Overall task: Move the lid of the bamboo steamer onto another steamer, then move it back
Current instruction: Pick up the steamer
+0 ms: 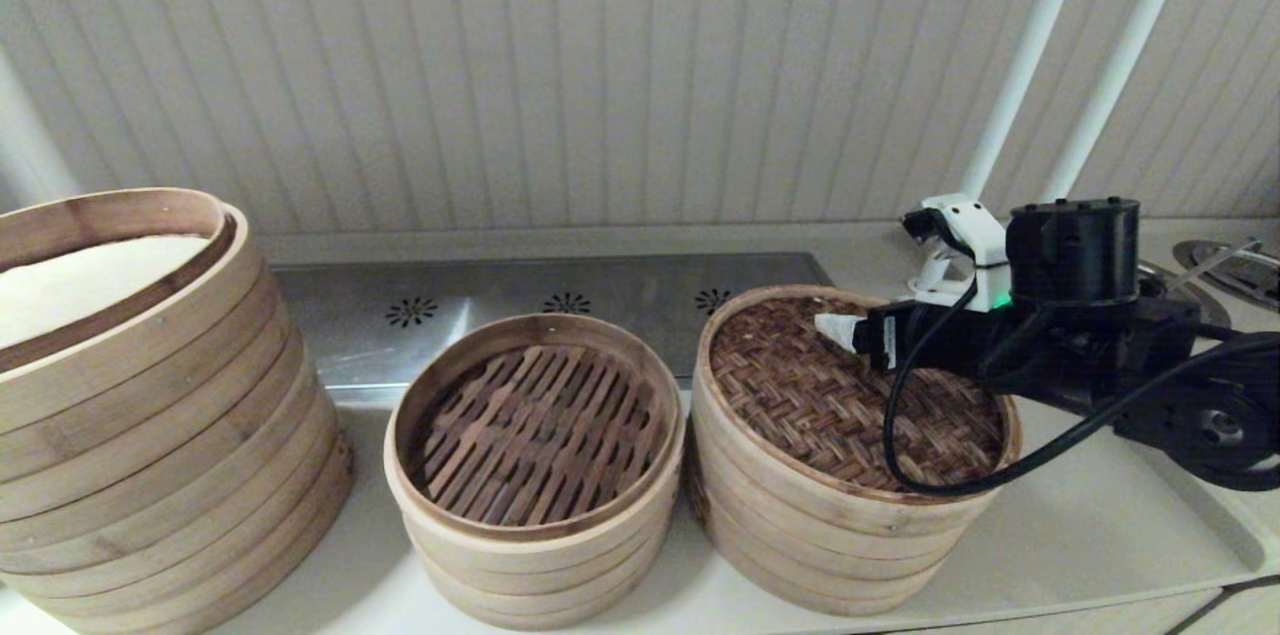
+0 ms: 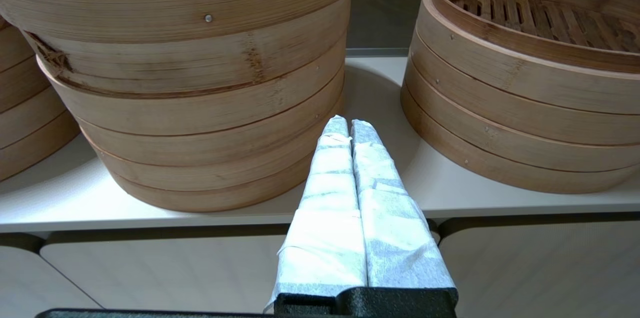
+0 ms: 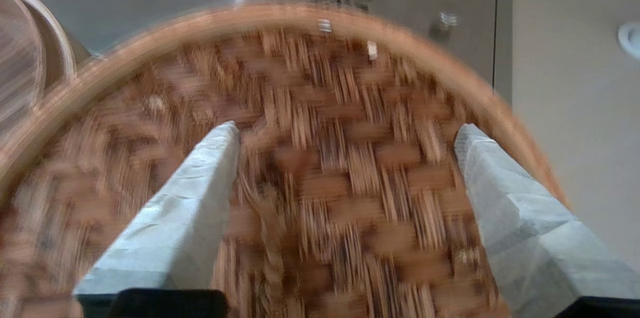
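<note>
The bamboo steamer lid (image 1: 800, 395), with its brown herringbone top, lies flat on a medium steamer (image 1: 800, 525) of stacked pale bands at the right of the counter. That steamer's inside is hidden, so no mesh liner shows. My right gripper (image 1: 835, 330) hovers over the back part of the lid. In the right wrist view it (image 3: 345, 130) stands open, its white-wrapped fingers (image 3: 200, 193) spread wide above the weave (image 3: 340, 208) with nothing between them. My left gripper (image 2: 348, 122) is shut and empty, low in front of the counter edge.
A much larger steamer (image 1: 130, 395) with a white inside stands at the left. The steamer with a dark slat floor (image 1: 535, 425) sits uncovered in the middle. A metal vent panel (image 1: 560, 300) runs along the back. A burner (image 1: 1230, 265) lies at the far right.
</note>
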